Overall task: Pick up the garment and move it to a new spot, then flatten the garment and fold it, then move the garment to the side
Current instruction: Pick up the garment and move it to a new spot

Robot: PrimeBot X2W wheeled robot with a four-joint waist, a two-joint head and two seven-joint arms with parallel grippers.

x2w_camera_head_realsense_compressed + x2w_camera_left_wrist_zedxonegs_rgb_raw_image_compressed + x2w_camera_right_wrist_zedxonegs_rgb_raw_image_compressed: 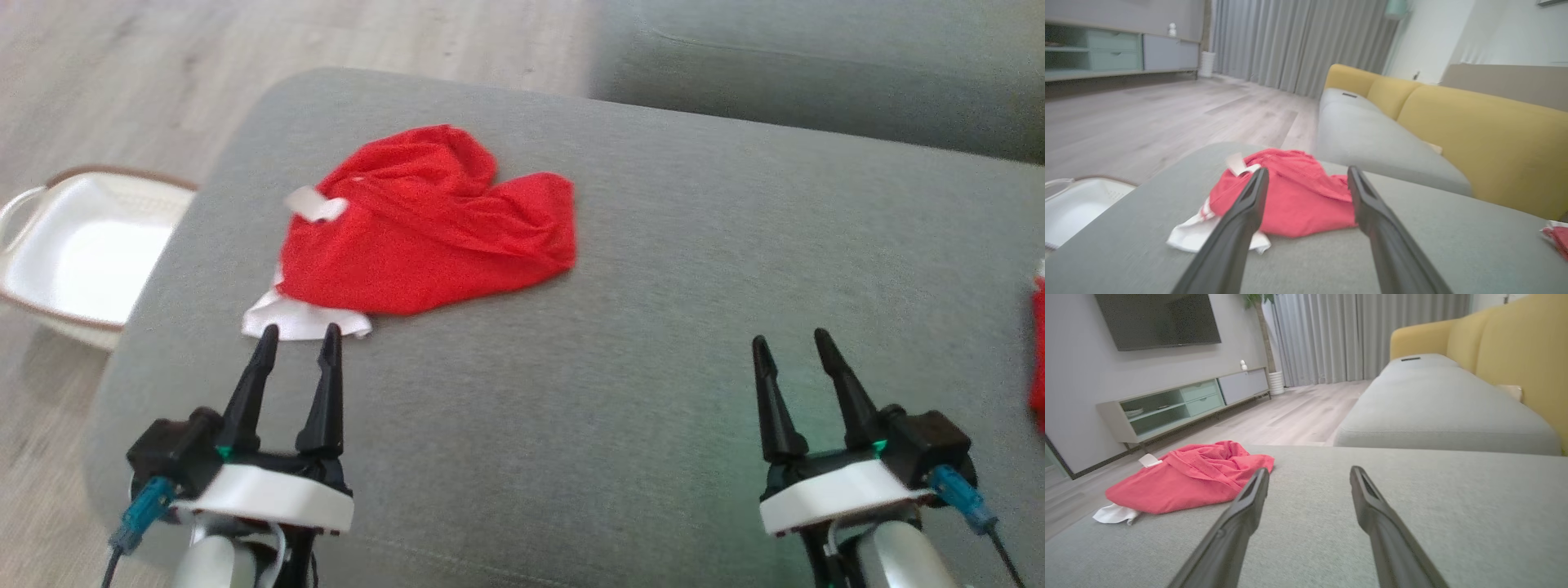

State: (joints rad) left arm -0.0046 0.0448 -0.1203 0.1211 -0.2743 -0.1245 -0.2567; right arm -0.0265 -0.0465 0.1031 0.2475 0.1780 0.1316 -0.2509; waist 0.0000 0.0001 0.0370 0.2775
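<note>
- Left pincer [300, 331] and right pincer [790, 337] wide open, holding nothing.
- Might grab only white trim [351, 322] of crumpled red cloth garment [424, 237], then drop it.

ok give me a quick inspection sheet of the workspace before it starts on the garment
surface: grey cushion, flat
job's things: red garment, crumpled, white trim showing, at the cushion's left
clutter: second red cloth at the right edge, cut off
grippers: left gripper open, tips by the white trim; right gripper open over bare cushion; both empty
cables: blue plug at each wrist, leads running out of view
surroundings: white basket on wood floor left of the cushion; yellow sofa back
</note>
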